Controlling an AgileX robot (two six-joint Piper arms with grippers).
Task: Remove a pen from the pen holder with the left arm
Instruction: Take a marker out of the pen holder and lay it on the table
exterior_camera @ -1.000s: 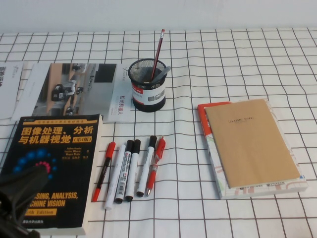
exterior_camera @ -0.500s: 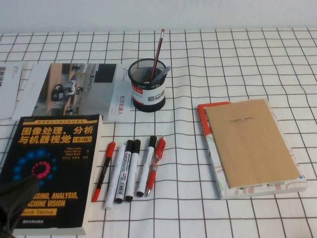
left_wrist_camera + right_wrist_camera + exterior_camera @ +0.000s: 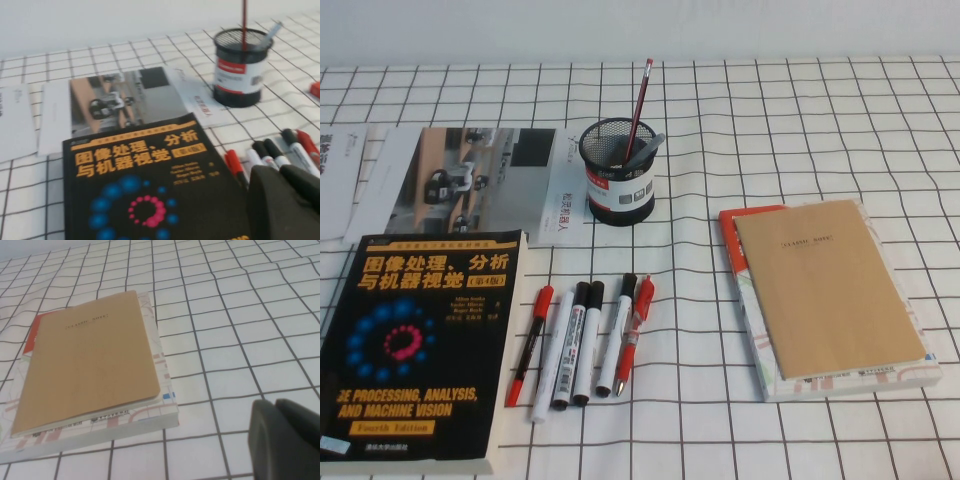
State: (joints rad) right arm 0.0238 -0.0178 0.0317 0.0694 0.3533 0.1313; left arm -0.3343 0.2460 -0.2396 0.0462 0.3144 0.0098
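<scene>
Broadly: checked surface (image 3: 800,120). Black textbook (image 3: 415,350) lies near left, a tan notebook (image 3: 825,295) tops a stack at right, and a brochure (image 3: 470,180) lies behind the textbook. The black mesh pen holder (image 3: 617,172) stands upright at centre rear. A row of loose pens (image 3: 585,340) lies in front of it. In the holder, a red pencil (image 3: 640,105) leans and a grey pen (image 3: 645,152) rests on the rim. Left gripper (image 3: 281,172) sits by the textbook's corner, jaws together, empty. Right gripper (image 3: 276,407) is over bare cloth near the notebook, jaws together.
</scene>
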